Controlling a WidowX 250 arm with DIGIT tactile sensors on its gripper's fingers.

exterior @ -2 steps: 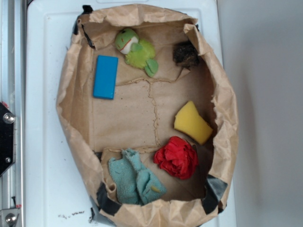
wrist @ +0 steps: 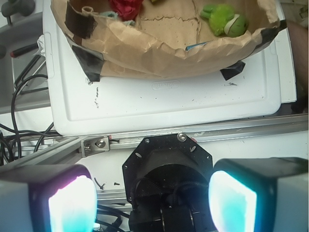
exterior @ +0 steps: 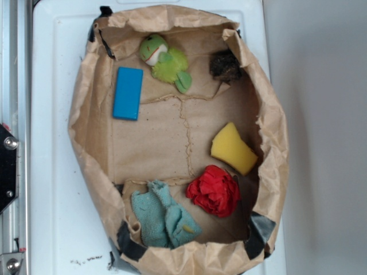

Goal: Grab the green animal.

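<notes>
The green animal [exterior: 165,59] lies near the far edge of the paper-lined tray [exterior: 86,120], beside the blue block [exterior: 128,93]. Soft, light plush; pinch across its body. The gripper [wrist: 152,205] waits outside, jaws spread

Both views are evenly and brightly lit by soft, diffuse light, and no hard shadows are cast. In the exterior view a faint shadow is seen inside the paper bag [exterior: 92,137] under its rim, mostly at 3 o'clock, and the white surface [exterior: 51,172] is close to overexposed. In the wrist view the two fingers [wrist: 72,205] at 7 and 5 o'clock are blurred and out of focus, and a cyan and pink glow is shown on their pads. The far objects are rendered sharper, with mild bending of lines at the edges.
</notes>
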